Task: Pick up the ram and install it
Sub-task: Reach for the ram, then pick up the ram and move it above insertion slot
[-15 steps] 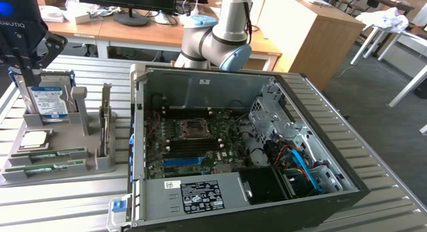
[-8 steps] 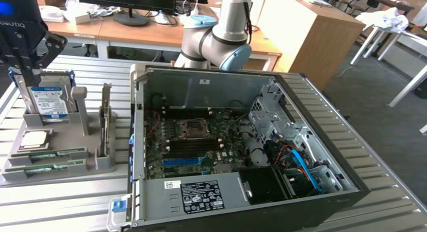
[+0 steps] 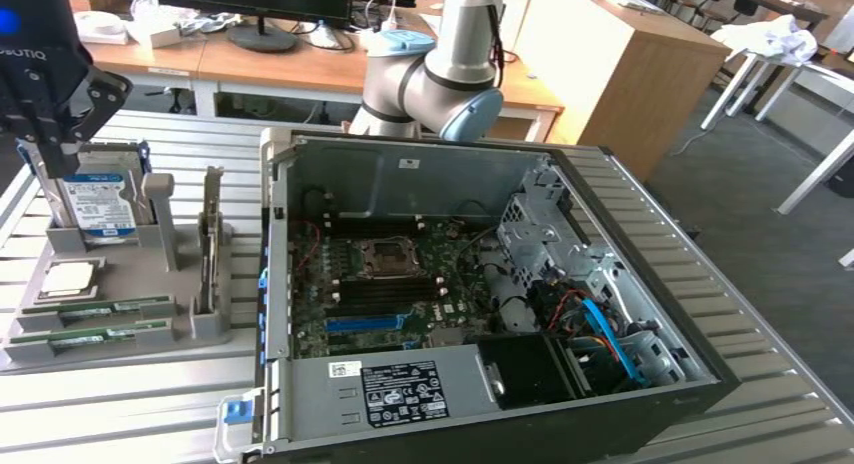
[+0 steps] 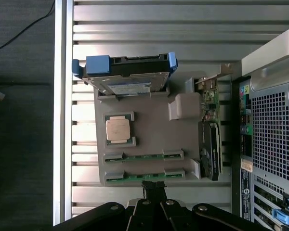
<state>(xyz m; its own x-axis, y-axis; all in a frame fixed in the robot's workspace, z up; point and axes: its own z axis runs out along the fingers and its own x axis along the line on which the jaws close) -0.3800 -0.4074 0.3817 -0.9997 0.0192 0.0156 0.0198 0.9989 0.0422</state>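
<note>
Two ram sticks, thin green boards, lie side by side in slots at the near end of a grey holder tray (image 3: 134, 274): one ram stick (image 3: 104, 308) (image 4: 144, 155) and a second ram stick (image 3: 94, 334) (image 4: 144, 176) beside it. My gripper (image 3: 54, 124) (image 4: 154, 188) hangs high above the tray with its fingers shut together and nothing between them. In the wrist view its fingertips line up just past the outer ram stick. The open computer case (image 3: 467, 284) lies at the exterior view's right of the tray, its motherboard (image 3: 387, 294) exposed.
The tray also holds a square silver processor (image 3: 67, 277) (image 4: 119, 130), a hard drive (image 3: 100, 204) (image 4: 125, 72) standing on edge, and an upright expansion card (image 3: 210, 244) (image 4: 209, 144) next to the case wall. All rest on a slatted metal table (image 3: 134, 414).
</note>
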